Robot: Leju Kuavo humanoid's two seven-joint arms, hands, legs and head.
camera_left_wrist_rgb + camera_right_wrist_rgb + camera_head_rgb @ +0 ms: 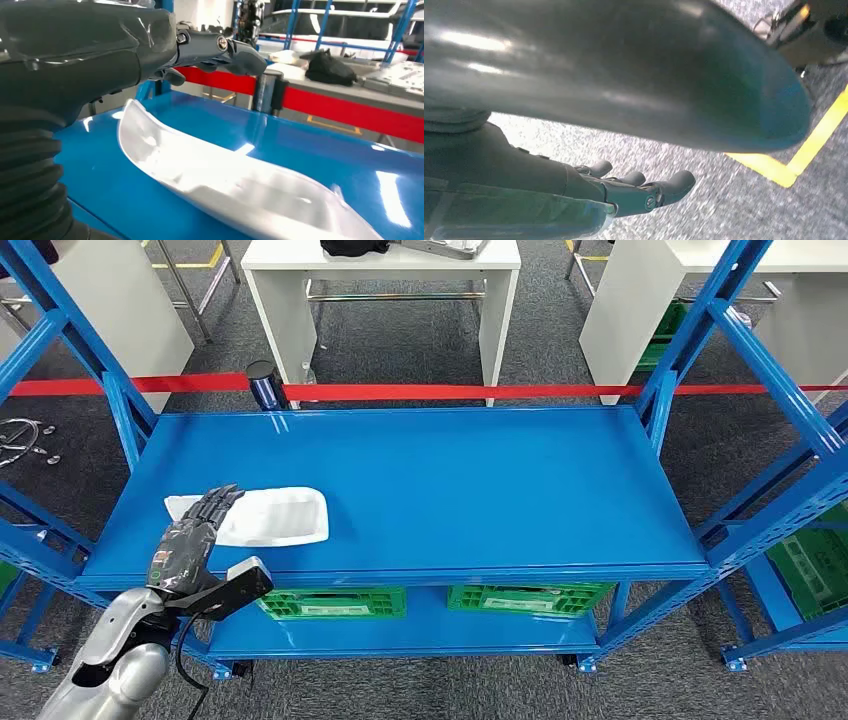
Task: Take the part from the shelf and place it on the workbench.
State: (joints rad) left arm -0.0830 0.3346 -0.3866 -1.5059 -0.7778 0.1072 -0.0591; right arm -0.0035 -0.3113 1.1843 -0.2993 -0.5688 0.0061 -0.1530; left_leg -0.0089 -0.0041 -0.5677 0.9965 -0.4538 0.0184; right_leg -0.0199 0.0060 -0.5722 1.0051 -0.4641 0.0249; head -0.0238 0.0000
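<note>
In the head view, one white part lies on the blue shelf near its front-left corner, close to the front edge. The left hand reaches over the part's left end with fingers spread, holding nothing. The risk, as I judge it: the part is shallow and smooth, so fingers closing from above may skid off or shove it along the slick shelf, and a nudge toward the front edge could tip it off. Two green crates sit on the lower level, and one red barrier tape runs behind the shelf.

In the left wrist view, the fingers hover above the part, apart from it.

In the right wrist view, the right hand hangs over grey floor, fingers loosely extended and empty.
</note>
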